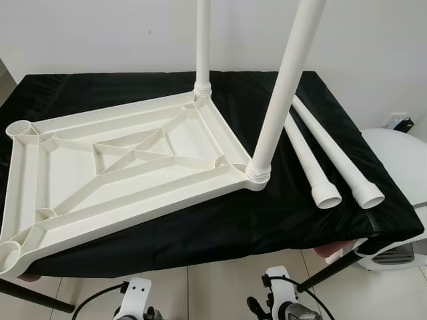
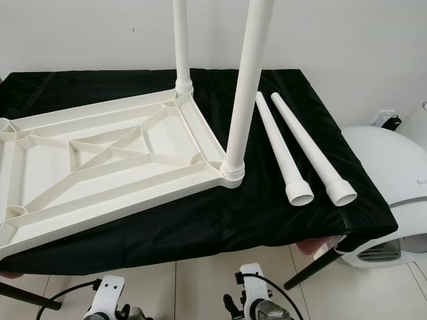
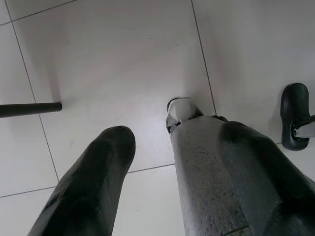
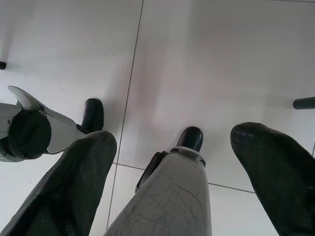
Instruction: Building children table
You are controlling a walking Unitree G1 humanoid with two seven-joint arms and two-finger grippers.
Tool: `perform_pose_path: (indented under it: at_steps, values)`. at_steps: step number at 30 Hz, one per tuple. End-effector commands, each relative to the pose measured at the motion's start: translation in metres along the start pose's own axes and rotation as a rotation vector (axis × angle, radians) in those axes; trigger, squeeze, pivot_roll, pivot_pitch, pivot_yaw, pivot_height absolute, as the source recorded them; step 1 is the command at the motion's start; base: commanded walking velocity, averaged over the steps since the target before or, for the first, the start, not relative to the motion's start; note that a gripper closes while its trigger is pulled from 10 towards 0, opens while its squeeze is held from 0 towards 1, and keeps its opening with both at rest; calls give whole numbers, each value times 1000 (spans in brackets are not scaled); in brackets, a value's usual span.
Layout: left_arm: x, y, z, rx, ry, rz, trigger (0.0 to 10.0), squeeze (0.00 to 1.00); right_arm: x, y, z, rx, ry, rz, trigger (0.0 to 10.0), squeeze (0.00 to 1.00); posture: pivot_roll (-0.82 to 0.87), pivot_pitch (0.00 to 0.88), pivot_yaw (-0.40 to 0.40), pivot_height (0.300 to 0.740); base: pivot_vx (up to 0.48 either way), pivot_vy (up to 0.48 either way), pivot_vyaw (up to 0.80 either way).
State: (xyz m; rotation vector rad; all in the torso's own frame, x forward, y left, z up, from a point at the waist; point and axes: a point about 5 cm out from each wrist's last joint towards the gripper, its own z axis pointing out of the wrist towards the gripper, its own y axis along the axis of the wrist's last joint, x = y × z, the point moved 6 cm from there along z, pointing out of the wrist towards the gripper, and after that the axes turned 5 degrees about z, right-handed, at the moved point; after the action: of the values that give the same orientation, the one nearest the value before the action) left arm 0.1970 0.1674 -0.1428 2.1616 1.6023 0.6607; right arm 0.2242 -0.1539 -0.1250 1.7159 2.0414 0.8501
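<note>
A white plastic tabletop [image 1: 187,140] lies upside down on a table covered in black cloth [image 1: 220,220]. Two white legs stand upright in its right-hand corners, one near [image 1: 283,87] and one far [image 1: 203,40]. Both left-hand corner sockets, far [image 1: 20,128] and near [image 1: 8,253], are empty. Two loose legs [image 1: 303,157] [image 1: 330,150] lie side by side on the cloth to the right, threaded ends toward me. My arms hang below the table's front edge. The left gripper [image 3: 172,172] and right gripper [image 4: 172,162] point at the tiled floor, both open and holding nothing.
A white rounded appliance [image 1: 393,160] stands close to the table's right end. A black table leg [image 1: 330,270] slants to the floor at the front right. A white wall runs behind the table. My own grey legs and feet show beyond the fingers in the wrist views.
</note>
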Motion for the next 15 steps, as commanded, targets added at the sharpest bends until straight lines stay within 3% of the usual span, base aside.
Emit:
perform_pose_path:
  at_steps: [1,15]
  values:
    - [-8,-17,-3,52,-30,-12,10000,0,4,-8,0,29,12,5,10000,0,48,9,1,740,0,0,0]
    - [-16,-3,0,14,-70,44,10000,0,6,-13,0,33,-4,31,10000,0,20,20,56,740,0,0,0]
